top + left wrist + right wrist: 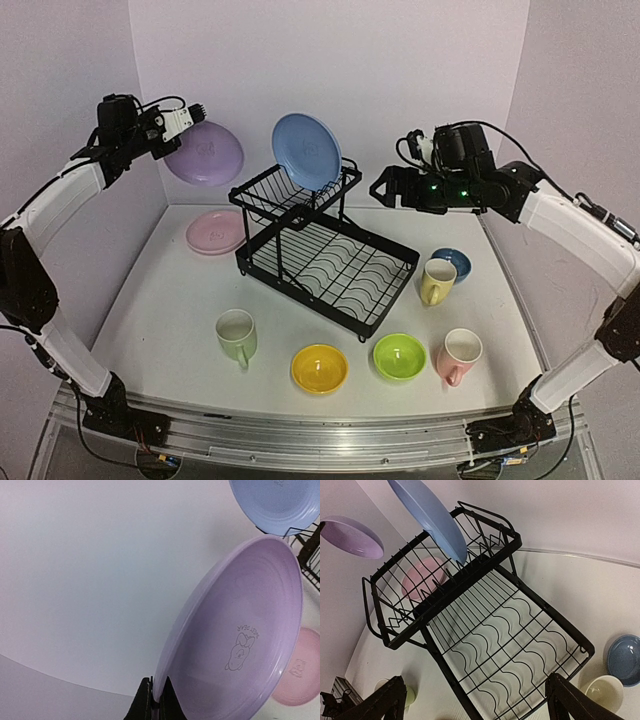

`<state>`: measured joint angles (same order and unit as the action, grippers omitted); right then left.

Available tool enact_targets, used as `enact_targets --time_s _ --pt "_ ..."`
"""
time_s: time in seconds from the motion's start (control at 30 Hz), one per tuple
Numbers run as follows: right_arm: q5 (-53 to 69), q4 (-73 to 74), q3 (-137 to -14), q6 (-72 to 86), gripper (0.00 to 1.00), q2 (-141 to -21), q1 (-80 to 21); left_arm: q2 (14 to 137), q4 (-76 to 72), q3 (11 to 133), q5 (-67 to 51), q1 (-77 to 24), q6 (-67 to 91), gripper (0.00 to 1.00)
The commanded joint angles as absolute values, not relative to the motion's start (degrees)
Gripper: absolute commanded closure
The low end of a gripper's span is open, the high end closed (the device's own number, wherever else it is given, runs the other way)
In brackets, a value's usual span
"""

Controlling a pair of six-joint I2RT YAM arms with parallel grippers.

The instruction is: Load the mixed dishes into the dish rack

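Left gripper (157, 698) pinches lavender plate (235, 645) aloft, seemingly clear of dish rack (340, 265).

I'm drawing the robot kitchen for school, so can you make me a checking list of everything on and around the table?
Surface: white table, no spills seen.
Job's things: blue plate stands in the dish rack's upper shelf; lavender plate held in the air; pink plate, green mug, yellow mug, pink mug, yellow bowl, lime bowl and blue bowl sit on the table.
Clutter: nothing seen.
Grippers: left gripper shut on the lavender plate's rim; right gripper open, empty, above the rack.
Cables: black cables loop at both wrists.
Surroundings: plain pale walls on three sides.
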<state>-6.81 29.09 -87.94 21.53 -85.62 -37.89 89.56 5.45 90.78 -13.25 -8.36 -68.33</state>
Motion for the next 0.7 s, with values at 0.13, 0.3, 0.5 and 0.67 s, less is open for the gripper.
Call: enact_targets --time_s 0.13,0.3,0.5,0.67 --pt "-8.2 26.7 -87.5 19.8 0.05 -83.1 -37.6 91.6 -5.5 104.7 -24.9 -12.0 -74.9 1.00" --pt "-8.7 26.3 -86.8 19.6 0.05 -83.2 -37.7 91.5 2.9 106.8 -36.3 -14.5 -76.0 1.00" --pt "-8.1 25.8 -87.4 19.2 0.05 -84.1 -37.6 96.1 12.6 112.6 -43.7 -16.6 -74.4 1.00" --pt "-8.3 25.5 -87.0 19.3 0.04 -84.2 -37.7 102.1 20.3 120.9 -45.5 -18.4 -71.6 1.00"
